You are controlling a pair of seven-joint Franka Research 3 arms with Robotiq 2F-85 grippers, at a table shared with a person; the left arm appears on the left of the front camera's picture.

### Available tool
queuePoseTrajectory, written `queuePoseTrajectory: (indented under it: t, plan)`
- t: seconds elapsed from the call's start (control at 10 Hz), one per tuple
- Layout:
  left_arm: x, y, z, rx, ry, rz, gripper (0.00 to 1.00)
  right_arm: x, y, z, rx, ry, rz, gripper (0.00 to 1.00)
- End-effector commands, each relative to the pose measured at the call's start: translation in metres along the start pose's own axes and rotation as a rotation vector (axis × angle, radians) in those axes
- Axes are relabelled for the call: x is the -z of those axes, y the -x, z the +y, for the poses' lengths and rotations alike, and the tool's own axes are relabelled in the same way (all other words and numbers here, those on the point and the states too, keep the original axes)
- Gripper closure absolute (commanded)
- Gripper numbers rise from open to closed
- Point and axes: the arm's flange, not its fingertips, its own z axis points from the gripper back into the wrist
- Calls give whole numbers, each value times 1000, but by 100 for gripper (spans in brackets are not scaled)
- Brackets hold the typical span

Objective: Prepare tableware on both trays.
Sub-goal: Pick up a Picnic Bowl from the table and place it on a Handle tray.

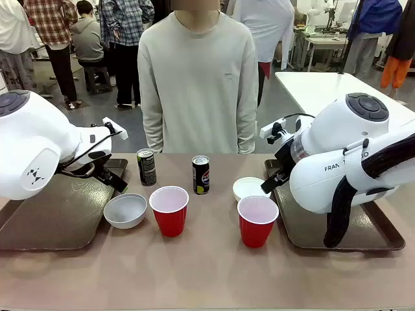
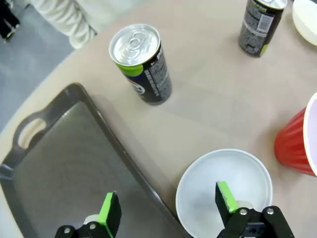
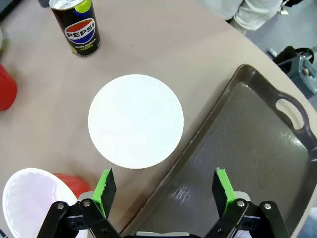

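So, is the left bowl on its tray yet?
No, off. The bowl stands on the table beside the tray's rim, next to a red cup.

The left dark brown rectangular plastic tray (image 2: 64, 158) has a grained, dull sheen. The right dark brown rectangular plastic tray (image 3: 247, 148) carries smeary glossy streaks. The left red plastic cup (image 1: 170, 223) and the right red plastic cup (image 1: 257, 230) are shiny outside (faintly ribbed) and matt white inside. The left small round white bowl (image 2: 247, 173) looks smooth with a soft sheen, the right small round white bowl (image 3: 136, 120) flat matt. The left slim dark metal drink can (image 2: 141, 62) and the right slim dark metal drink can (image 3: 81, 29) have silvery lids and glossy printed sides. The beige desk (image 1: 207, 272) is smooth, matt.
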Motion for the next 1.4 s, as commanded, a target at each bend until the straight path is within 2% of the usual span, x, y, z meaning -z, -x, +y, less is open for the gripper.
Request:
queuePoseTrajectory:
  t: [0.0,1.2,1.3]
  plan:
    - [0,0,0,0,0,0,0,0,0,0,0,0,0,0]
    - [0,0,0,0,0,0,0,0,0,0,0,0,0,0]
    - [-42,12,0,4,-24,-28,0,-37,-6,13,-19,-21,-63,0]
